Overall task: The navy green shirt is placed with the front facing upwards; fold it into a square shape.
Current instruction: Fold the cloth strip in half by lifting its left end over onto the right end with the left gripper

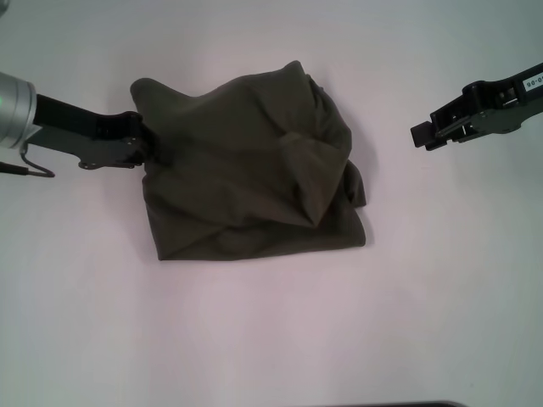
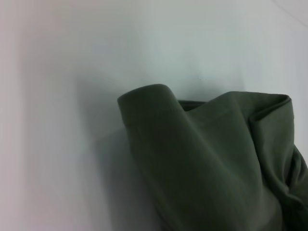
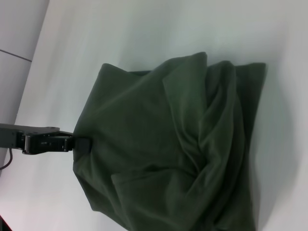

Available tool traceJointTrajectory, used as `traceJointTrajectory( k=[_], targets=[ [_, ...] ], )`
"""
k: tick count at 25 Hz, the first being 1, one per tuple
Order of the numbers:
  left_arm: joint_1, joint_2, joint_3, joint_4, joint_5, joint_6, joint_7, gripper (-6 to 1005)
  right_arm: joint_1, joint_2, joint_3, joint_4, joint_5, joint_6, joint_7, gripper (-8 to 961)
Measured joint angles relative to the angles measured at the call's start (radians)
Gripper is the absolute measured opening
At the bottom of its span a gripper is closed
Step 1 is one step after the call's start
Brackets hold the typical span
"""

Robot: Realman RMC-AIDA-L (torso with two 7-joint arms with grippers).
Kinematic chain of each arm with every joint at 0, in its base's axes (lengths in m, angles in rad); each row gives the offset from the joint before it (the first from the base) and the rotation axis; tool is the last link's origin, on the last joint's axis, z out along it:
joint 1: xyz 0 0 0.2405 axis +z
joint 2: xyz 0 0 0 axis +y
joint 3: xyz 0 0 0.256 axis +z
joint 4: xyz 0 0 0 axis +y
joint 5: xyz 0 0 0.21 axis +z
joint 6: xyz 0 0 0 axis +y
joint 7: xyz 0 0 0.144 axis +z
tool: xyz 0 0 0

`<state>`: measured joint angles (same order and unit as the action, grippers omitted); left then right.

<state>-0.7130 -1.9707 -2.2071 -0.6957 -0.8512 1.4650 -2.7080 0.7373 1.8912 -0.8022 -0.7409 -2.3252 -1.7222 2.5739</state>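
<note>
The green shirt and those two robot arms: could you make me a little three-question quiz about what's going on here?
1. True or false: the navy green shirt lies flat and neatly squared on the white table.
2. Which end effector touches the shirt? A) the left end effector B) the right end effector C) both
3. Fill in: the right end effector hangs ____ the cloth, off to the robot's right.

Key
1. False: it is a rumpled, bunched heap with raised folds.
2. A: it meets the shirt's left edge, while the right one is away from it.
3. clear of
</note>
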Motion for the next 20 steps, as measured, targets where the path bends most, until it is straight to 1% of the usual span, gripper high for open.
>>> traceJointTrajectory(
  k=[2,6,13,15,17,20],
  targets=[
    [0.0,0.0,0.0,0.003,0.0,-0.004,0.006,94,0.0,0.0,0.0,0.0,0.0,0.0,0.0,381],
    [0.0,0.001,0.0,0.0,0.0,-0.007,0.018,134,0.003,0.0,0.0,0.0,0.0,0.0,0.0,385],
    [0.003,-0.001,0.0,-0.038,0.0,-0.001,0.052,203,0.004,0.0,0.0,0.0,0.0,-0.001,0.001,392],
    [0.003,0.001,0.003,-0.049,0.0,0.003,0.05,283,0.004,0.0,0.0,0.0,0.0,-0.001,0.001,394],
    [0.004,0.008,0.002,-0.055,0.004,0.007,0.042,364,0.004,0.0,0.0,0.0,0.0,-0.001,0.001,396],
    [0.012,0.032,-0.013,-0.081,0.028,0.025,0.014,465,0.007,-0.001,0.0,-0.001,0.001,0.0,0.002,399]
  ],
)
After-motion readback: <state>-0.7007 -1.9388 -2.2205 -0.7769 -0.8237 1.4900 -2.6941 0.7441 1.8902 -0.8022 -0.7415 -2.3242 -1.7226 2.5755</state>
